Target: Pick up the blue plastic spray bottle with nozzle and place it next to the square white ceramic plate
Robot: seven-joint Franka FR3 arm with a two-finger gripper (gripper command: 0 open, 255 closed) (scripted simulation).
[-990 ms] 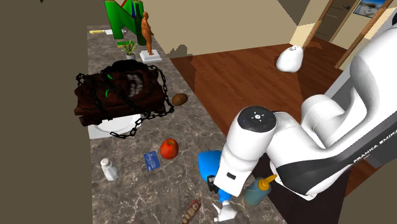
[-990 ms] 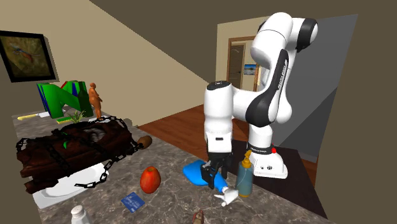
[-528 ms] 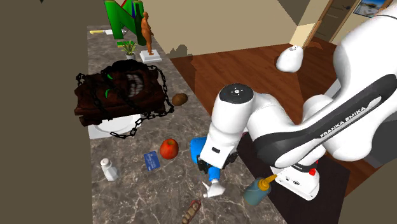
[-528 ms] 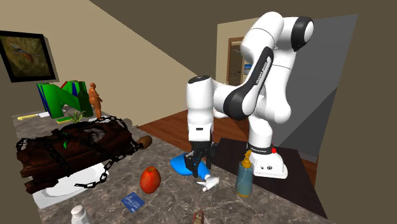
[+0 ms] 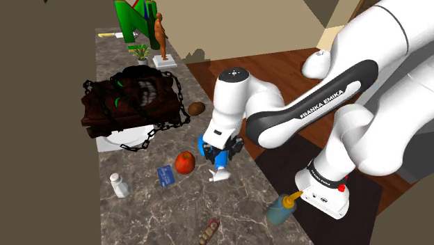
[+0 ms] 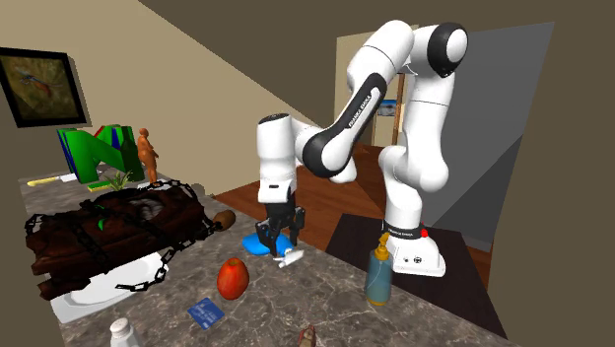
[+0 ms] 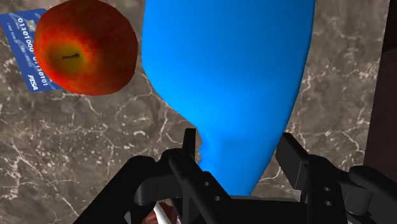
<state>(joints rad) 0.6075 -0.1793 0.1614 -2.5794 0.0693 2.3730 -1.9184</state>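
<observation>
Below the gripper (image 5: 221,154): marbled counter (image 5: 139,216), apparently not touched by the load.

Well beyond the hand, past the apple: chained brown bag (image 5: 129,101) lying over the square white plate (image 5: 110,144), with only part of the rim left bare. Risk: setting down too close and striking chain or bag. Aim for open counter on the hand's side of the rim.

Clamped between the fingers at its narrow neck: blue spray bottle (image 7: 229,76), wide body ahead of the fingertips, white nozzle behind them. Risk: pivoting or sliding in the grip — broad body hung from a thin, tapered contact. Avoid fast swings.

Close beside the hand, on the way to the plate: red apple (image 7: 86,48), with a blue card (image 7: 25,44) next to it. Risk: clipping the apple on a low carry and rolling it off — keep height until past.
</observation>
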